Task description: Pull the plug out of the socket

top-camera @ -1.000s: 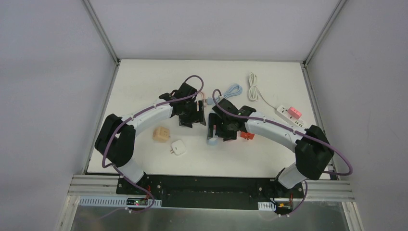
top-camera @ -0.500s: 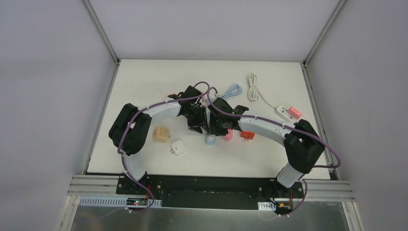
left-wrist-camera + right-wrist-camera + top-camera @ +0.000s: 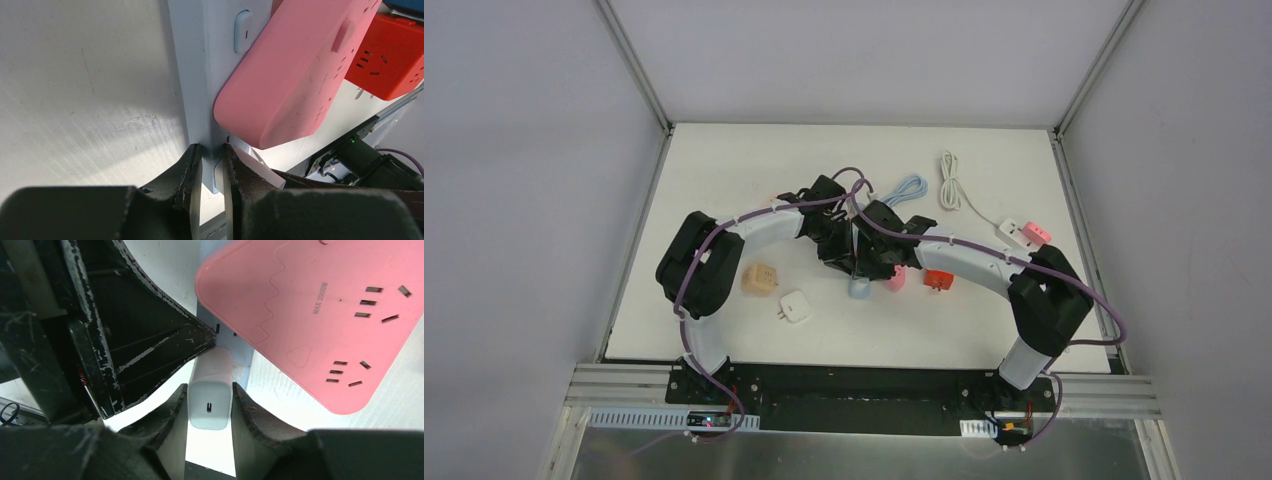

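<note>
A light blue socket strip [image 3: 205,75] lies on the white table, its near end showing below the arms [image 3: 860,290]. My left gripper [image 3: 212,150] is nearly shut, its fingertips against that end. A white plug [image 3: 210,405] sticks out of the blue socket [image 3: 239,360]. My right gripper [image 3: 210,388] is shut on it, both pads flat against its sides. The plug [image 3: 255,162] sits right beside my left finger. From above the two grippers [image 3: 854,258] meet at the table's middle, hiding the plug.
A pink power strip [image 3: 320,315] lies over the blue one, with a red socket cube [image 3: 937,280] to its right. A beige cube [image 3: 758,279] and a white adapter [image 3: 795,306] lie to the left. A white strip [image 3: 1024,235] with coiled cable [image 3: 951,178] is back right.
Both arms moved in toward each other at the table's middle. The left gripper nearly closed, its fingertips against the blue socket, and the right gripper closed on the white plug.
</note>
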Tool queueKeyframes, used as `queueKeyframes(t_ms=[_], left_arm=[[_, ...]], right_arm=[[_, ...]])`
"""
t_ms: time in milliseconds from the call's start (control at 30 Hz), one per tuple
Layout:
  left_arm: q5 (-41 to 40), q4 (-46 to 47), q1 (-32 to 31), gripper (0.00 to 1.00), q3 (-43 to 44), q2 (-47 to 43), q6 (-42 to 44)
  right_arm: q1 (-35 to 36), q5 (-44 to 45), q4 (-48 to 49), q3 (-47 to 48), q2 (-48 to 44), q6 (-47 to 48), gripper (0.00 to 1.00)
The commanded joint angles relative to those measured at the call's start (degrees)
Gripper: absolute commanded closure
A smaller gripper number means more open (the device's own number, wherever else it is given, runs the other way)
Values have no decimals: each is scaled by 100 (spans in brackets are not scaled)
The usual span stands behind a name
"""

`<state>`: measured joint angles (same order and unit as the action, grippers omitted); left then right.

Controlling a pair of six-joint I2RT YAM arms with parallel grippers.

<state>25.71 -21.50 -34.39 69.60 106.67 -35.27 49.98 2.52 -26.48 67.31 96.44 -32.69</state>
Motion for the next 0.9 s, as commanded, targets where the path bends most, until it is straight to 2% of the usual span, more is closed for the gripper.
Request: queueKeyframes(t_ms=[0, 267, 333, 533, 867], left_arm=[[-123, -152, -6, 84, -238, 181, 247], [-400, -192, 1, 88, -697, 197, 215], [-391, -205, -5, 92, -728, 225, 214], [-361, -231, -6, 96, -787, 288, 197], [-425, -237, -3, 97, -867, 290, 105]], right_arm=[[12, -112, -22, 399, 116, -58, 100], [-79, -513, 76, 669, 43, -80, 100], [-48, -459, 90, 678, 40, -67, 100], [419, 1082, -853, 1185, 451, -48, 100], [541, 1352, -1071, 1318, 154, -141, 100]])
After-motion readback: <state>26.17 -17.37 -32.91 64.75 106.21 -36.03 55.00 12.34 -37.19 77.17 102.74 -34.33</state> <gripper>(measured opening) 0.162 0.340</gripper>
